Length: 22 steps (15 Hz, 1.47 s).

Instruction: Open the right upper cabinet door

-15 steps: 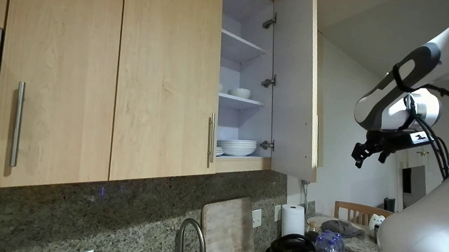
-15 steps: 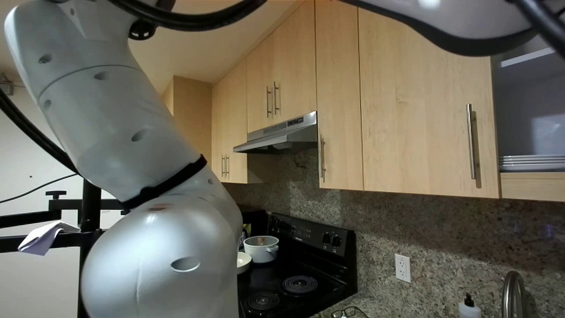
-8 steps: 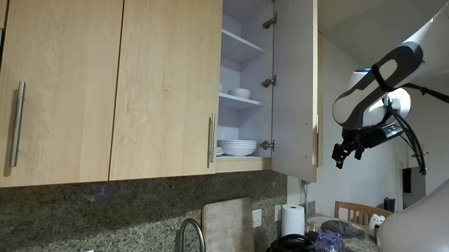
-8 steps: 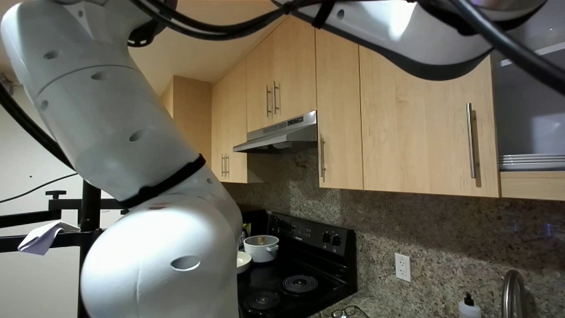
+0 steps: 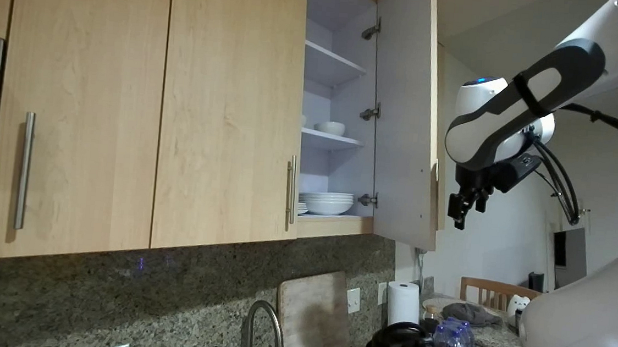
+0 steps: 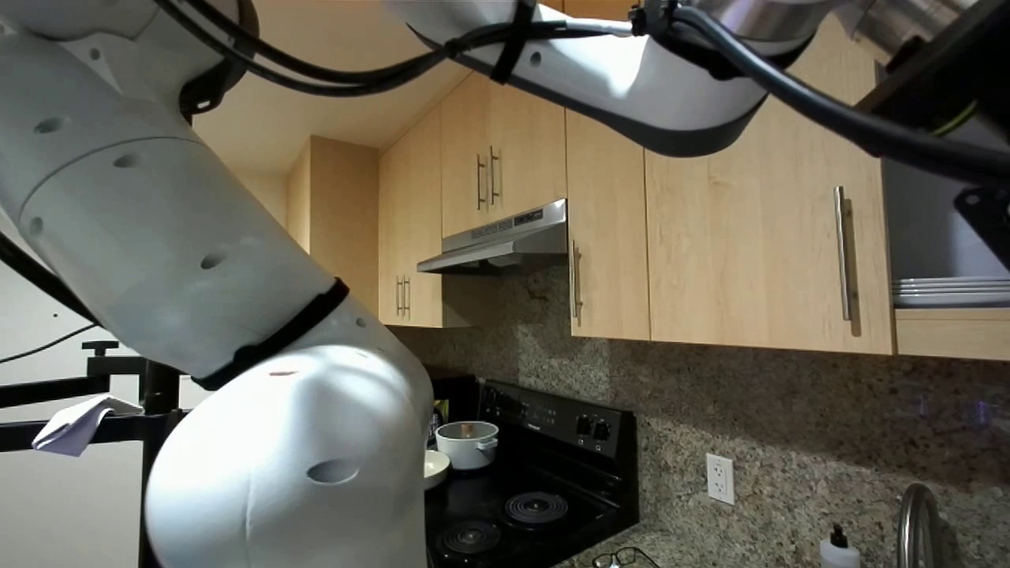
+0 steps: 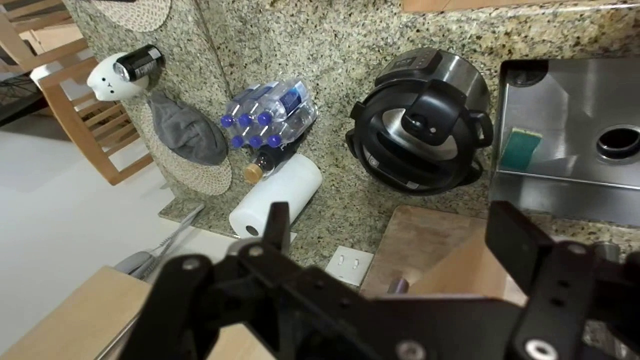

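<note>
In an exterior view, my black end effector (image 5: 464, 213), jaws apart, hangs right of the tall, upright, white-backed maple-coloured wooden door (image 5: 404, 126), standing open right of centre, though I can't gauge depth.

The place is a kitchen: in an exterior view a black stove (image 6: 522, 470) has coil burners (image 6: 536, 507) and a white pot (image 6: 467, 452) on it, a range hood (image 6: 505, 246) and light-wood cabinets (image 6: 527, 158) above it, and a metal tap (image 6: 912, 517) well to its right.
</note>
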Each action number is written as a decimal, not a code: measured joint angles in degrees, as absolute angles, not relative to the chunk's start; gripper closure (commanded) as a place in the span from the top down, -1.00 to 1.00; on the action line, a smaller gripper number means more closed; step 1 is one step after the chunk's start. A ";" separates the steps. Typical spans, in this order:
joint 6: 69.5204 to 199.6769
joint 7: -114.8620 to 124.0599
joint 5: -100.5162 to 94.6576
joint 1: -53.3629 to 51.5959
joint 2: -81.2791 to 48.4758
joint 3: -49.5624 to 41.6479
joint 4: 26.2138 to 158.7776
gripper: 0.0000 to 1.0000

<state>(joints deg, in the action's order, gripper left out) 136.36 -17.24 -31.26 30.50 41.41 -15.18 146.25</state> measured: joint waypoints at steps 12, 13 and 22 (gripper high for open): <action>125.96 -9.64 -37.40 25.71 52.73 -6.15 149.16 1.00; 125.45 -9.18 -38.04 25.17 53.01 -5.77 149.12 1.00; 122.08 -8.08 -44.60 19.46 52.55 -4.87 146.82 1.00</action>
